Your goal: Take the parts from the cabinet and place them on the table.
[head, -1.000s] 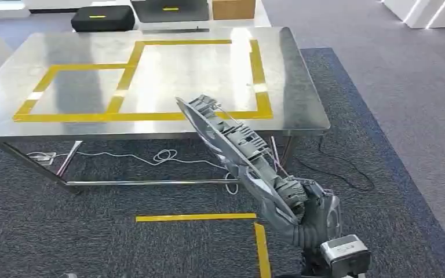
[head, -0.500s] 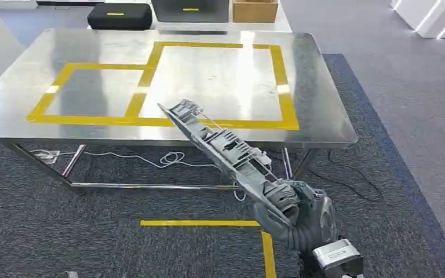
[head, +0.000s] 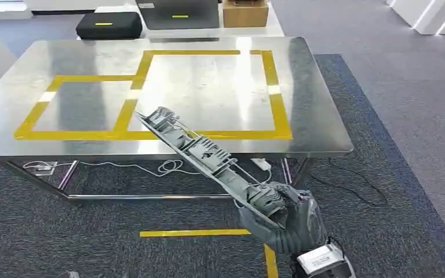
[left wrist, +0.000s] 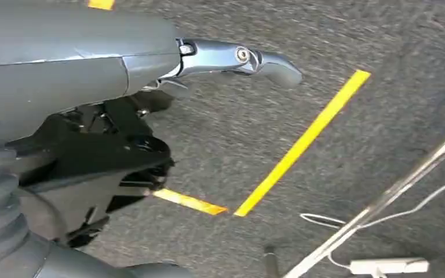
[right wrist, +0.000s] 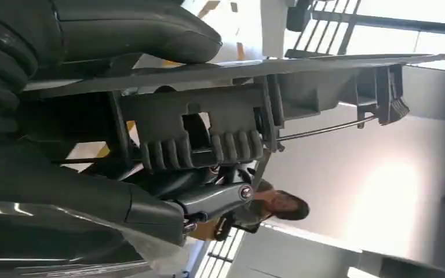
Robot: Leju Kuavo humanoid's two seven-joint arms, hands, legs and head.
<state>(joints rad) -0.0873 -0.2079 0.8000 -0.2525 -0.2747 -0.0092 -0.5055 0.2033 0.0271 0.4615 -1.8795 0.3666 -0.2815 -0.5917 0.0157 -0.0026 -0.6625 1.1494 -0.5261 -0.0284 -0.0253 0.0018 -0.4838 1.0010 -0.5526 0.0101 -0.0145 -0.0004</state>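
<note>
L hand [left wrist: 92,145] hangs over carpet [left wrist: 336,52] w/ yellow floor tape [left wrist: 301,142]; its thumb sticks out straight, darker fingers [left wrist: 121,168] lie curled under the palm w/ nothing in them. A white cable [left wrist: 382,217] and a power strip [left wrist: 388,266] lie on the carpet beyond the fingertips.

Steel table [head: 318,124] w/ yellow tape rectangles [head: 150,134] sits ahead. Long grey plastic part [head: 194,147] runs up and leftwards from the R hand [head: 281,217], its far end over the table's near edge, tilted, not resting on the top. R hand fingers are clamped round the part's near end; wrist view shows thumb [right wrist: 133,29] on one face, fingers [right wrist: 208,200] on the ribbed other face of the part [right wrist: 249,110].

Black case [head: 109,24], dark case [head: 179,13] and cardboard box [head: 244,13] stand beyond the table.
</note>
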